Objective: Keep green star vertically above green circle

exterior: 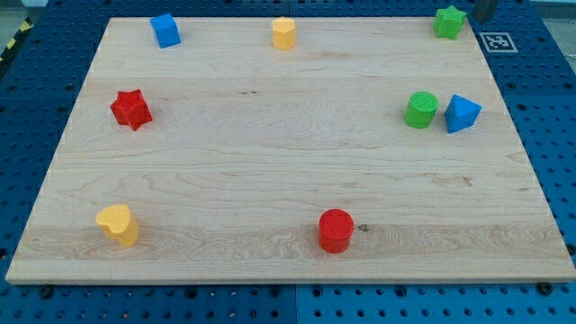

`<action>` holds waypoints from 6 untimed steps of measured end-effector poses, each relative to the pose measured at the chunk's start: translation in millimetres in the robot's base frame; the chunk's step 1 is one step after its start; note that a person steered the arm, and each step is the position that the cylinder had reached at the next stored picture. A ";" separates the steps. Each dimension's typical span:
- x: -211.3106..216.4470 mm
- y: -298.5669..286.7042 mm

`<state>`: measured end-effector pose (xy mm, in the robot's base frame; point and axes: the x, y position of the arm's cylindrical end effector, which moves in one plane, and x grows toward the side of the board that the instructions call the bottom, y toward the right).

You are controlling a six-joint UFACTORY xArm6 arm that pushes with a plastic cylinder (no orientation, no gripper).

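Listing 8 blocks on 1 wooden board (288, 171).

Task pieces: green star (449, 21) at the view's top right corner; green circle (420, 110) lower on the view's right side, slightly left of the star's column, well apart from it. The star thus already sits above the circle, nearly in line; I judge only a small sideways correction is wanted.

Neighbour: blue triangle (463, 113), just beside the circle on its right, close enough to be disturbed by any nudge there.

Others: blue cube (166, 30) and yellow hexagon (284, 32) along the top; red star (131, 109) at left; yellow heart (119, 224) bottom left; red circle (336, 230) bottom centre.

Tool: a dark shape (484, 9) at the top right edge, just right of the star, is probably the rod; my tip cannot be told, nor whether it touches anything.
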<state>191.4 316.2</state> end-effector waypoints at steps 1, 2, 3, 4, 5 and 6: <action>20.0 -11.9; 23.7 -50.1; 23.7 -55.4; 22.5 -52.2; 9.4 -36.7; 0.1 -37.8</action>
